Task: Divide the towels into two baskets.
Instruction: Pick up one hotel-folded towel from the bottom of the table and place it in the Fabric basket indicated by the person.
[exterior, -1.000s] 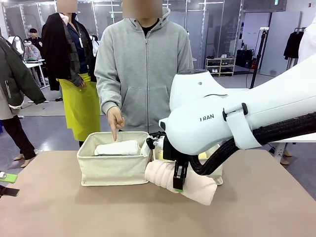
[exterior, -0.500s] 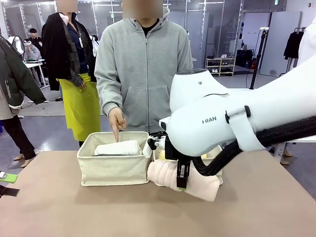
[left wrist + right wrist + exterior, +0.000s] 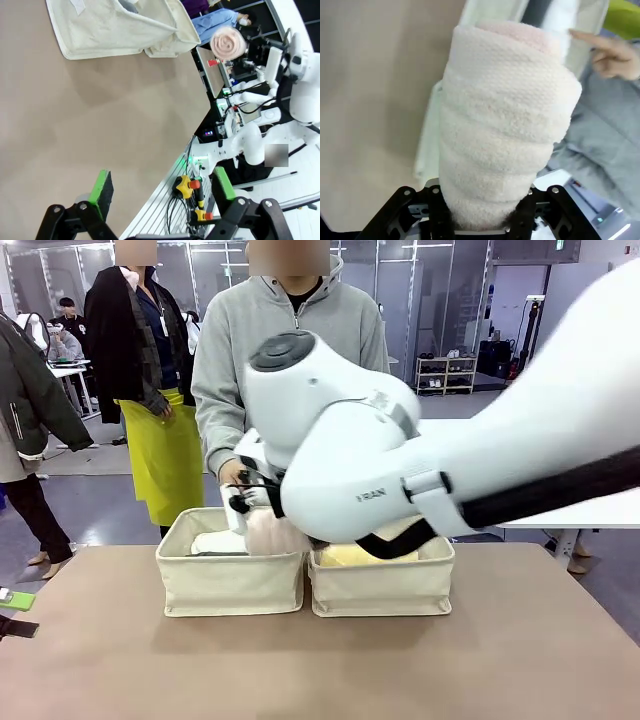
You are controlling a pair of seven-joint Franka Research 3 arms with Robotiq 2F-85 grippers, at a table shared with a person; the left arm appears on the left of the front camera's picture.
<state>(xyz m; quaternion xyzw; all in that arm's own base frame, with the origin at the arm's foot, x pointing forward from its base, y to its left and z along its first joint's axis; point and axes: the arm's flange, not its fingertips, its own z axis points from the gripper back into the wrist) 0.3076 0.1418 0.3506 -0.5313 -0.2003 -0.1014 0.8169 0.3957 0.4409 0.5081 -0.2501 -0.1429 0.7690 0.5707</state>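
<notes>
My right gripper (image 3: 482, 217) is shut on the pale peach towel (image 3: 505, 120), a thick roll that sticks out ahead of the jaws. From the front, the peach towel (image 3: 268, 533) hangs over the right end of the left basket (image 3: 228, 582). A white towel (image 3: 212, 541) lies in that basket. In the right basket (image 3: 380, 588) lies a yellow towel (image 3: 350, 555). My left gripper (image 3: 162, 187) is open over bare table, far from both baskets (image 3: 120, 27); its view shows the peach roll's spiral end (image 3: 228, 43).
The person stands behind the baskets, with a hand (image 3: 605, 50) pointing a finger down towards the left basket. My right arm (image 3: 400, 470) spans the middle of the front view and hides the back part of the right basket. Bare table (image 3: 300, 670) lies in front of the baskets.
My right arm has lifted the peach towel from the table in front of the right basket and swung it left, over the left basket. The left gripper stays open.
</notes>
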